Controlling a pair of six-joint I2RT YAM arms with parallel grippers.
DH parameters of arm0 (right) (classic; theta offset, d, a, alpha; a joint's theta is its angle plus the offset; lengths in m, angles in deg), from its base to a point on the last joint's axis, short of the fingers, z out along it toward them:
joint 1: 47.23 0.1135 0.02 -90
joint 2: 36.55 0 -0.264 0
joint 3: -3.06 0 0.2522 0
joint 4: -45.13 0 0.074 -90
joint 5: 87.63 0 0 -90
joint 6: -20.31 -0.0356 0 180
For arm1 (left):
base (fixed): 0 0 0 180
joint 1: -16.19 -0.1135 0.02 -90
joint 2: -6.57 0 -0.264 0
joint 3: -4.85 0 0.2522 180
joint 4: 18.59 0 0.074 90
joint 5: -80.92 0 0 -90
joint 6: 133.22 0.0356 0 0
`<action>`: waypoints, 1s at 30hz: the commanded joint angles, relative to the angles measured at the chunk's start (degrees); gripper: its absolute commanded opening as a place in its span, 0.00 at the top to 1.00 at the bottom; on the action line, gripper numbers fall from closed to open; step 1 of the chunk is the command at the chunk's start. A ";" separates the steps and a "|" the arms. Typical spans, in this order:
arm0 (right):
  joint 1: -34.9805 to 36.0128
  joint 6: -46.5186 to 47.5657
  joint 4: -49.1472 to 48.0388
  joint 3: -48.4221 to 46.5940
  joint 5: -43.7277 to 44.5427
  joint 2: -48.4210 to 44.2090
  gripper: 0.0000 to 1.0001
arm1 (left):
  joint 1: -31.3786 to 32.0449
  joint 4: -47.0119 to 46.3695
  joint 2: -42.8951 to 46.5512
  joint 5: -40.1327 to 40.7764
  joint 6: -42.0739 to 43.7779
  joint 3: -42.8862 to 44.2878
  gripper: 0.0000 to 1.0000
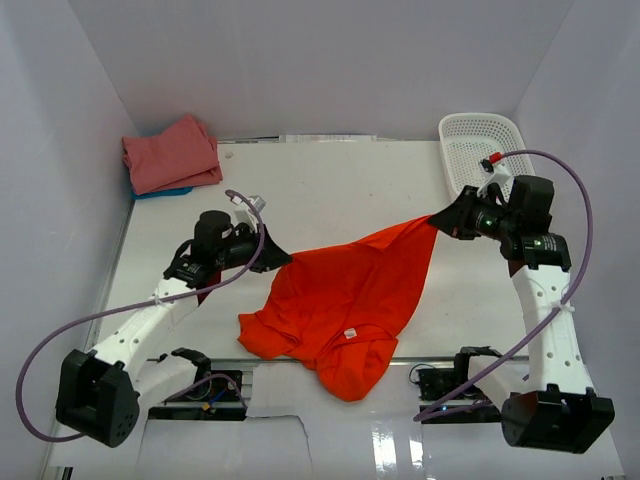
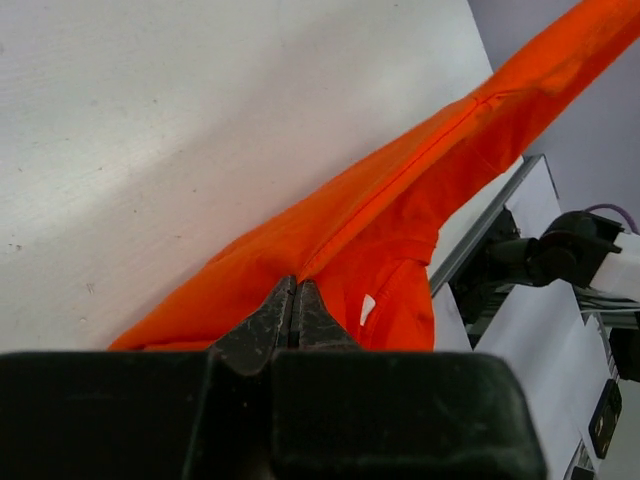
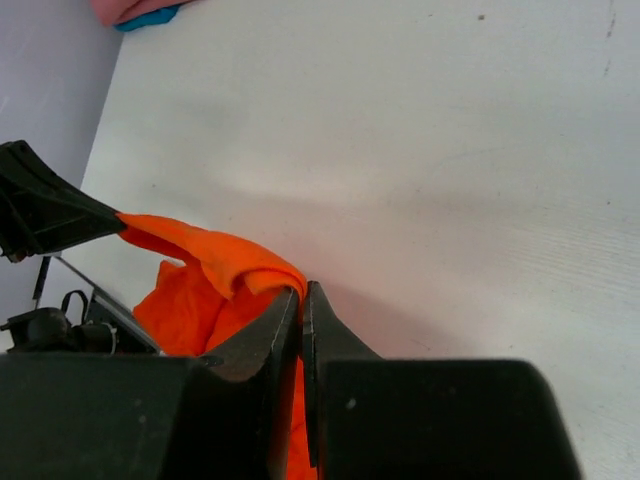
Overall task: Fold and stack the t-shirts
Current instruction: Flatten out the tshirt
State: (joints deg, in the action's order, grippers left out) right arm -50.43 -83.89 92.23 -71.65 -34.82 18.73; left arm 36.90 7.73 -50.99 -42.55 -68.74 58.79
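Top external view: the white counter carries everything. The largest cloth on it is the orange-red t-shirt, near the middle. It is lifted along its upper edge and stretched between the two arms, while its lower part sags onto the counter and its lowest fold reaches past the near edge. Holding it at two well-separated points looks meant to pull the cloth taut so it can be laid flat before any fold. It is bunched and uneven, so I judge the folding of this shirt has hardly begun.

At the far left corner the salmon-pink t-shirt lies folded on top of the blue t-shirt, of which only an edge shows. That is probably the stack, kept well apart from the working area. The white mesh basket stands at the far right corner, just behind the right arm.

The left tool is pinched tight on the shirt's left end. In the left wrist view its jaws meet, with orange cloth running out from the tips. The right tool is likewise clamped on the right end, where the cloth narrows to a point, and the right wrist view shows fabric folded over its closed tips. A small white label shows near the sagging lower part.
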 commanded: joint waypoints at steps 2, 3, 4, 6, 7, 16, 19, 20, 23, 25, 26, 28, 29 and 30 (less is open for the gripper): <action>0.04 3.21 -6.98 -2.58 3.61 5.15 0.92 | 0.74 -10.88 -6.06 6.84 -1.03 -1.25 1.00; 0.04 3.47 -6.02 -3.64 3.53 6.57 0.92 | 0.74 -11.32 -7.46 6.84 -0.76 -0.81 1.00; 0.04 3.56 -5.66 -4.70 3.79 7.89 0.92 | 0.56 -12.02 -8.87 6.84 -0.24 -0.29 1.00; 0.13 3.04 -6.36 -6.37 4.67 10.71 0.92 | 0.47 -12.12 -13.26 7.10 0.55 1.82 1.00; 0.13 3.03 -6.45 -6.99 5.37 11.50 0.92 | 0.30 -12.03 -14.67 7.02 0.99 2.78 1.00; 0.13 0.84 -10.13 -9.89 9.51 18.88 0.92 | -3.92 -12.12 -29.97 1.57 2.49 14.56 1.00; 0.13 0.13 -11.89 -9.80 9.24 20.73 0.92 | -4.19 -12.12 -34.19 -0.27 2.58 18.52 1.00; 0.13 0.05 -12.16 -9.89 9.15 21.17 0.92 | -4.19 -12.03 -35.24 -0.62 2.67 19.40 0.98; 0.48 -0.13 -14.35 -9.72 8.89 22.41 0.92 | -4.19 -12.12 -37.80 -1.86 3.28 22.04 0.76; 1.26 0.57 -14.62 -10.59 10.55 23.37 0.92 | -4.27 -12.12 -36.93 1.38 3.02 22.05 0.62; 1.62 0.92 -14.45 -11.03 11.25 23.81 0.92 | -4.36 -12.12 -35.97 3.05 2.93 21.52 0.58; 2.32 1.54 -14.53 -12.26 12.66 25.13 0.92 | -5.32 -15.10 -32.99 6.57 2.67 19.68 0.40; 2.50 1.63 -14.62 -12.79 12.84 25.65 0.92 | -5.94 -15.63 -32.10 6.93 2.41 19.23 0.06; 2.67 1.71 -14.62 -13.23 12.84 26.88 0.92 | -7.60 -16.68 -31.48 6.67 1.71 18.88 0.02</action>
State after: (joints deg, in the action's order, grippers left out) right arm -48.51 -83.28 81.50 -81.07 -24.02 44.35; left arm 32.07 -5.06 -88.11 -38.81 -66.62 78.38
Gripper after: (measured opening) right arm 0.081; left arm 0.911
